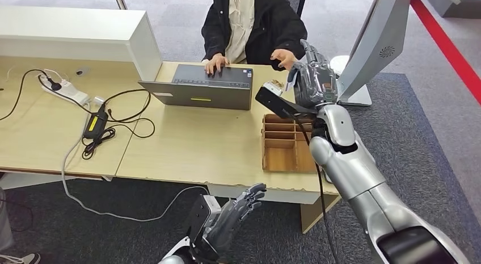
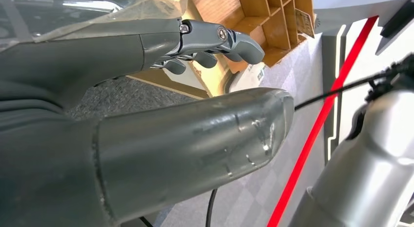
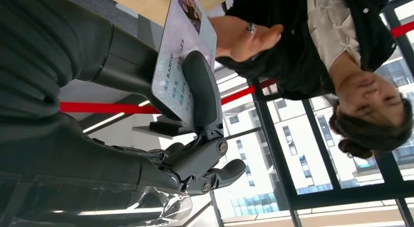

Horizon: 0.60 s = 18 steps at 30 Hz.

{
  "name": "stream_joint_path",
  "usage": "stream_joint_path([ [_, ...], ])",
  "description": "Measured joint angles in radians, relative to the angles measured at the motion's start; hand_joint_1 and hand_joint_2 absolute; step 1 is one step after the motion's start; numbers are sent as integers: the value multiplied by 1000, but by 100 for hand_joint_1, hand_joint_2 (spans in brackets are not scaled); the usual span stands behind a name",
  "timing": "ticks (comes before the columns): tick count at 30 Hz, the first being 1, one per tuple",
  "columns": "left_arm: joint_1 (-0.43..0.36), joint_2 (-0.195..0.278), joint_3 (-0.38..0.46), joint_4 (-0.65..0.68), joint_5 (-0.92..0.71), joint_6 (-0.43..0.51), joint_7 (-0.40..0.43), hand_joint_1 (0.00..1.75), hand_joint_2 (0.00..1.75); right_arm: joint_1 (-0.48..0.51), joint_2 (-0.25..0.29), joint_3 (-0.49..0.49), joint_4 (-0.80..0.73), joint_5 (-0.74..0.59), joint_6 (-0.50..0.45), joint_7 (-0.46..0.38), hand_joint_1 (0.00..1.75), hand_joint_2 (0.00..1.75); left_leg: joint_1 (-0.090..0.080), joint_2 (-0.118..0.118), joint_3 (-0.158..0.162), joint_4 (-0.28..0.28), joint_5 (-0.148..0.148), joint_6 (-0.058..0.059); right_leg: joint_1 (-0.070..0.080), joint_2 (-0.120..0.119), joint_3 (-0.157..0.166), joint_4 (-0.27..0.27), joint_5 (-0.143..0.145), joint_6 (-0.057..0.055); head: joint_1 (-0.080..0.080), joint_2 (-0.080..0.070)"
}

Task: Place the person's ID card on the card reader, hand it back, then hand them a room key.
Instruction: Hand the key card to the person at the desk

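The right hand (image 1: 313,76) pinches the ID card (image 3: 181,56) at the table's (image 1: 187,145) two o'clock corner, by the person's hand (image 1: 283,58): judged the hand-back. Next: release once taken. Left hand (image 1: 235,216) hangs open, holding nothing.

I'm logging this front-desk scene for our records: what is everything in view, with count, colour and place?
ID card: one, pale, pinched in right hand.
Laptop: one, dark grey, on desk before the person.
Wooden organiser: one, brown, desk's right edge.
Power strip: one, white, desk's left.
Power adapter: one, black, beside cables.
Desk: one, light wood.
Person: one, black jacket, behind desk.
Right hand: grey, raised toward person.
Left hand: grey, below desk edge, holding nothing.
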Motion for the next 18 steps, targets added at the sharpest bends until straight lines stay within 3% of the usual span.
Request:
stream_joint_path([
  [9,-17,-1,-2,18,-3,-11,-4,0,0,-87,72,50,246,-21,-3,3,175,175,0,0,0,0,0,0,0,0,0,0,0,0,0,0],
  [18,-16,0,-2,29,-14,-23,-21,0,0,-134,97,80,434,-54,-5,31,173,175,0,0,0,0,0,0,0,0,0,0,0,0,0,0],
])
